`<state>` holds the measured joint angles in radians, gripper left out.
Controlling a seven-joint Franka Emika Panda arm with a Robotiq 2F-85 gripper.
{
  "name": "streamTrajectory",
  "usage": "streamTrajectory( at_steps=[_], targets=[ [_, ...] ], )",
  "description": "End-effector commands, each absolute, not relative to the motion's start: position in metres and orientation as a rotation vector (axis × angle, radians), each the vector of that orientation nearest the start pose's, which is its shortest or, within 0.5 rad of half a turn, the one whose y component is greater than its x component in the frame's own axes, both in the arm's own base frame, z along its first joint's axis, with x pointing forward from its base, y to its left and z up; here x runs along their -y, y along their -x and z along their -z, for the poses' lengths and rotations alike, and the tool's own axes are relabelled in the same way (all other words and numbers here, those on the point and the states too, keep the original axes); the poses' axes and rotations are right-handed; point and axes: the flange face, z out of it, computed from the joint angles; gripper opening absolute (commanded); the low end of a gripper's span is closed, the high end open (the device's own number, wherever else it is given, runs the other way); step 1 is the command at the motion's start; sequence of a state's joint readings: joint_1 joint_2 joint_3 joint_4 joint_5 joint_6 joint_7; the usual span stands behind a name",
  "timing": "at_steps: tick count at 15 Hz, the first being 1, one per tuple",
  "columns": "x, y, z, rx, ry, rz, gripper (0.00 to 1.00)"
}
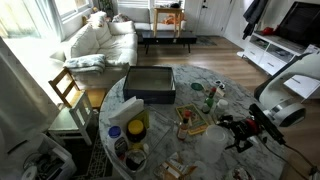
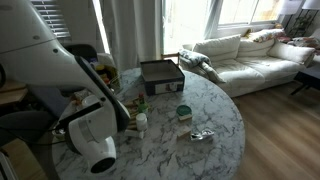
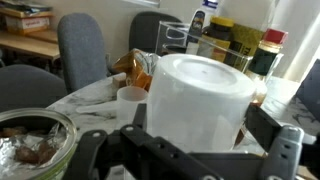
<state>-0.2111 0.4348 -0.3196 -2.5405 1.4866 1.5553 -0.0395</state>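
1. Where the wrist view looks out between the fingers, a white cylindrical tub fills the middle. It stands upright on the marble table, near the rim on the arm's side.
2. The gripper is open. Its jaws are spread wide, one to each side of the tub's lower part, with no contact visible, and it holds nothing.
3. Neighbours: a small white cup stands just beside the tub, a metal can with foil inside sits nearer the lens, and spice bottles stand behind.
4. Handling, as a judgement: the wall looks like thin, smooth plastic, so it is probably light, somewhat flexible and slippery. The contents are hidden, so its weight is uncertain.
5. Best hold, as a judgement: across the mid-wall below the top rim, jaws level. The tub is nearly as wide as the gap, so there is little margin. A hard squeeze could buckle it.
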Motion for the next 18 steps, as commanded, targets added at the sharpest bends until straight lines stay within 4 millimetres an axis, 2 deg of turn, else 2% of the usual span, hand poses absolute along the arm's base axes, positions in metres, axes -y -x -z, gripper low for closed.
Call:
streamTrajectory(
  at_steps=[1, 9, 12, 18],
  targets=[
    [0.096, -0.364, -0.161, -1.428, 1.3, -0.689, 1.0],
    [0.097, -0.4, -0.225, -1.472, 1.789, -0.5, 1.0],
    [0.087, -0.407, -0.253, -1.431, 1.984, -0.438, 1.0],
    [0.061, -0.41, -0.325, -1.248, 2.393, -0.371, 1.0]
  ],
)
